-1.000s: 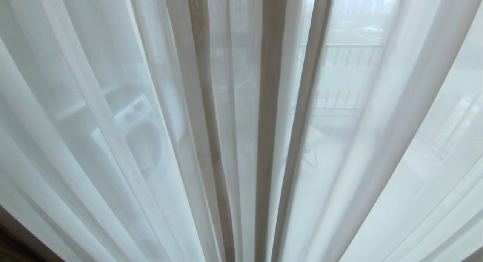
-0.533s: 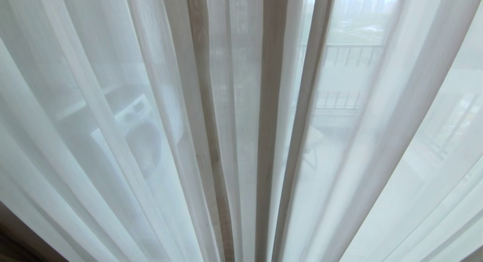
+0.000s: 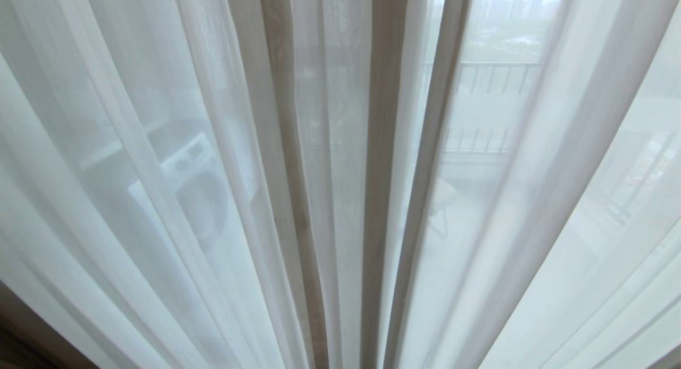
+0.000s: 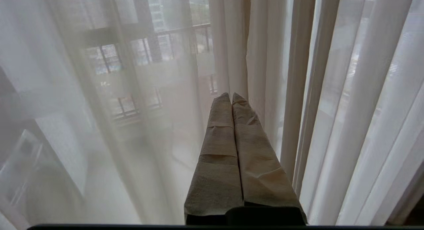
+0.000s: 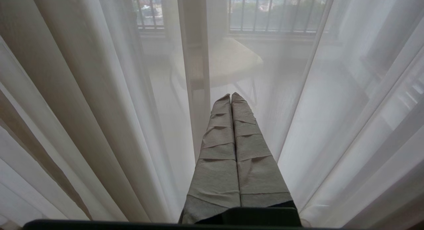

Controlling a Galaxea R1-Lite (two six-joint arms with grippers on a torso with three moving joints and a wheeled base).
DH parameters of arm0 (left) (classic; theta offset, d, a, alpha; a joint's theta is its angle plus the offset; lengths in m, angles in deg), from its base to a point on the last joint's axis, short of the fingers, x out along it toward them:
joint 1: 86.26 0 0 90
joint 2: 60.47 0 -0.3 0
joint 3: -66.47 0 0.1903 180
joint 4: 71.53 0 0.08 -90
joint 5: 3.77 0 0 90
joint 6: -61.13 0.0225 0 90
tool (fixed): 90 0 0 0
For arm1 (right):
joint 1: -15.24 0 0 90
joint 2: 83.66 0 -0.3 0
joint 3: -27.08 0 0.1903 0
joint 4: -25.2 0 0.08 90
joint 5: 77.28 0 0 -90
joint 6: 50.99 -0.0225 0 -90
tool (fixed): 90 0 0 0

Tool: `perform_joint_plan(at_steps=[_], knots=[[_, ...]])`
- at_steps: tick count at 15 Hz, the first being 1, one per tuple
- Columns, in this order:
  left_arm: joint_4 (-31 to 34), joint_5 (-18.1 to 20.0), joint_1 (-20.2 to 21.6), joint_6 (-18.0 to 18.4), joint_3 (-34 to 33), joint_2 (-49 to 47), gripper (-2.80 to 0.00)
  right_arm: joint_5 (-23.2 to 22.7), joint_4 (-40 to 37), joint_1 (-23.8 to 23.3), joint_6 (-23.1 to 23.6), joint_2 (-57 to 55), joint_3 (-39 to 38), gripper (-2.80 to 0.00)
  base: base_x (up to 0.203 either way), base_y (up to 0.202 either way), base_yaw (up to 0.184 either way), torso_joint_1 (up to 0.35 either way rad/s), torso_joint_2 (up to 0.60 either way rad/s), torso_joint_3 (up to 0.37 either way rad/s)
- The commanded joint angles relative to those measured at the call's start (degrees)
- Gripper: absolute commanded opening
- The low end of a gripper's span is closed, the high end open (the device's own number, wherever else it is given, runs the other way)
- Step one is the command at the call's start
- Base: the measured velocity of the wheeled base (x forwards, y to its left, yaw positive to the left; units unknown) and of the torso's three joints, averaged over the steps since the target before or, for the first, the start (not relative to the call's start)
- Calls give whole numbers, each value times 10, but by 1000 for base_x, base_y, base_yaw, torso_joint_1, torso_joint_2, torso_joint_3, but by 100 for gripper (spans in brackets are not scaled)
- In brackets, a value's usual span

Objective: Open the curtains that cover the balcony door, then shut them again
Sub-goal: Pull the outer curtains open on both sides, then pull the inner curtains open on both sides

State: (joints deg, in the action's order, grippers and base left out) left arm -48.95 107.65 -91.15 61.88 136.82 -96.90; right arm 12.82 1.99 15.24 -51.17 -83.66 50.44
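The curtains (image 3: 340, 145) hang shut across the whole head view, thin see-through white fabric in long folds with darker beige folds at the middle. The balcony door is hidden behind them. Neither arm shows in the head view. In the left wrist view my left gripper (image 4: 231, 95) is shut and empty, its tape-wrapped fingers (image 4: 218, 140) pointing at the curtains (image 4: 331, 90), close to a thick fold. My right gripper (image 5: 231, 95) is also shut and empty, facing the sheer curtains (image 5: 82, 107) without holding them.
Through the fabric I make out a washing machine (image 3: 197, 183) at the left, a balcony railing (image 3: 495, 76) at the upper right and a small pale chair (image 5: 228, 61) beyond the cloth. A dark strip of floor (image 3: 16, 347) shows at the lower left corner.
The curtain folds left of the middle have swayed slightly to the left. The rest of the head view looks the same.
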Motion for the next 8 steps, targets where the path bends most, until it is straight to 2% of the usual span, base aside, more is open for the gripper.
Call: perform_joint_plan(at_steps=[1,6,8], knots=[[-3,19,-22,-1,76,-120,-280,0,0,0,0,0,0,-280,0,0,0,0,0,0],[-85,24,-104,0,179,-266,-280,0,0,0,0,0,0,-280,0,0,0,0,0,0],[-108,23,-120,0,212,-313,-280,0,0,0,0,0,0,-280,0,0,0,0,0,0]])
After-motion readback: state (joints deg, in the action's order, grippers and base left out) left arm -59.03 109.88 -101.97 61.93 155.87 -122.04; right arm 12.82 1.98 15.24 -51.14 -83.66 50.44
